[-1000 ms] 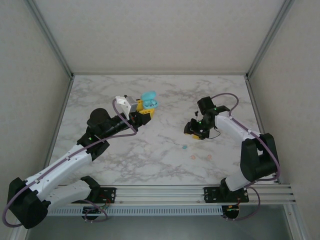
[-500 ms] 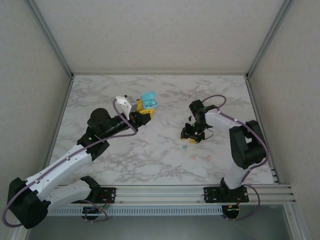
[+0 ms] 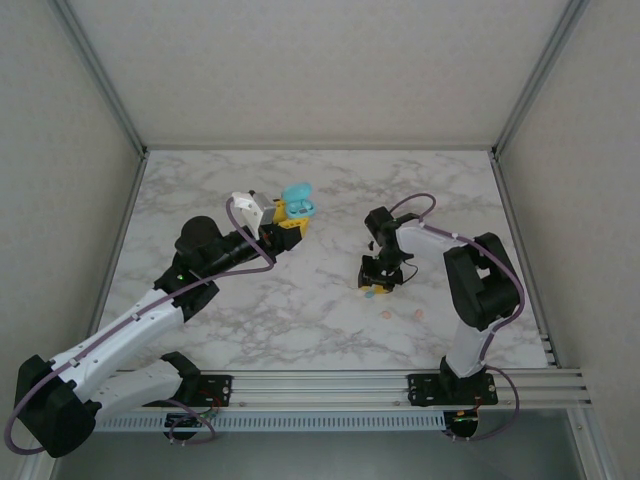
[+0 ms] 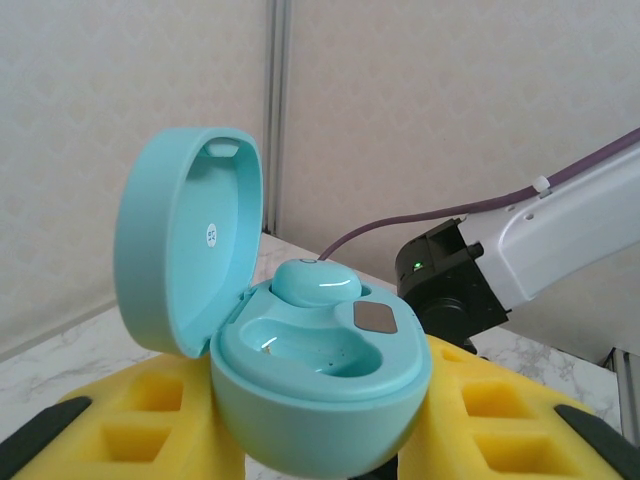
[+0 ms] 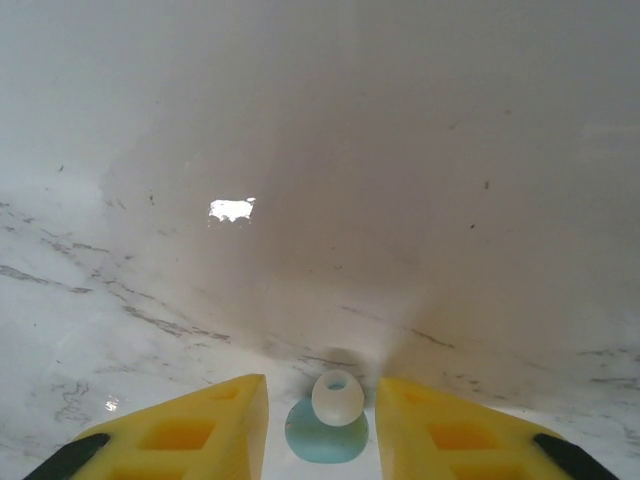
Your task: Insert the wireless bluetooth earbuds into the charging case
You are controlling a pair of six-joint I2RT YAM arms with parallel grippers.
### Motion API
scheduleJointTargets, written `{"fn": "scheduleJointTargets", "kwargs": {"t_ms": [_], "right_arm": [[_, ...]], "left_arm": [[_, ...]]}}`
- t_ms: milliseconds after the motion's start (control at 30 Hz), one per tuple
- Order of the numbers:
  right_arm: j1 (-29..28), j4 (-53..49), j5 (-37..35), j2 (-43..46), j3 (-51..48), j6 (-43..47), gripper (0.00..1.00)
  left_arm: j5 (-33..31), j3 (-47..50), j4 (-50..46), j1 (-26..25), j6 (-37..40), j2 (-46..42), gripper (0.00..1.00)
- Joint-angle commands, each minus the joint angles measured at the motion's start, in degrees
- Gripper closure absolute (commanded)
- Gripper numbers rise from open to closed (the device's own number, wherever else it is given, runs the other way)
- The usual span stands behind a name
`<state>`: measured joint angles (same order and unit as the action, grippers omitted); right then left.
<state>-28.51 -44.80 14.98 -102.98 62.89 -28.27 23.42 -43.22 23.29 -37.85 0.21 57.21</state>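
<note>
My left gripper [image 3: 289, 219] is shut on an open teal charging case [image 3: 297, 199], held above the table's back left. In the left wrist view the case [image 4: 320, 390] sits between the yellow fingers [image 4: 130, 420] with its lid up. One teal earbud [image 4: 315, 280] lies in the far socket; the near socket is empty. My right gripper [image 3: 377, 285] is down at the table, open. Its yellow fingers [image 5: 190, 435] stand on either side of a teal earbud [image 5: 325, 443] with a pale tip, without touching it. That earbud [image 3: 368, 294] lies mid-table.
Two pink earbuds [image 3: 386, 313] [image 3: 419, 314] lie on the marble table [image 3: 300, 300] just near and right of my right gripper. The right arm's wrist [image 4: 455, 290] shows behind the case in the left wrist view. Walls close in the table on three sides.
My right gripper has swung left and toward the near edge, coming down around the teal earbud on the table. The left arm and the case have not moved.
</note>
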Motion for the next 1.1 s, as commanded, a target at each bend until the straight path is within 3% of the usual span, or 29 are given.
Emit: {"fn": "scheduleJointTargets", "kwargs": {"t_ms": [0, 367, 667, 1067], "right_arm": [[-1.3, -1.0, 0.68, 0.27, 1.13, 0.36, 0.66], [-2.6, 1.31, 7.62, -0.13, 3.52, 0.67, 0.65], [-3.41, -3.89, -0.71, -0.2, 8.03, 3.87, 0.63], [-3.94, -2.4, 3.48, -7.22, 10.72, 8.35, 0.62]], "left_arm": [[-0.65, -0.11, 0.77, -0.63, 0.27, -0.79, 0.79], [-0.47, -0.02, 0.14, -0.56, 0.32, -1.43, 0.79], [-1.01, 0.2, -0.44, -0.56, 0.28, -2.41, 0.79], [-1.52, 0.22, -1.58, -0.56, 0.36, -3.5, 0.79]]}}
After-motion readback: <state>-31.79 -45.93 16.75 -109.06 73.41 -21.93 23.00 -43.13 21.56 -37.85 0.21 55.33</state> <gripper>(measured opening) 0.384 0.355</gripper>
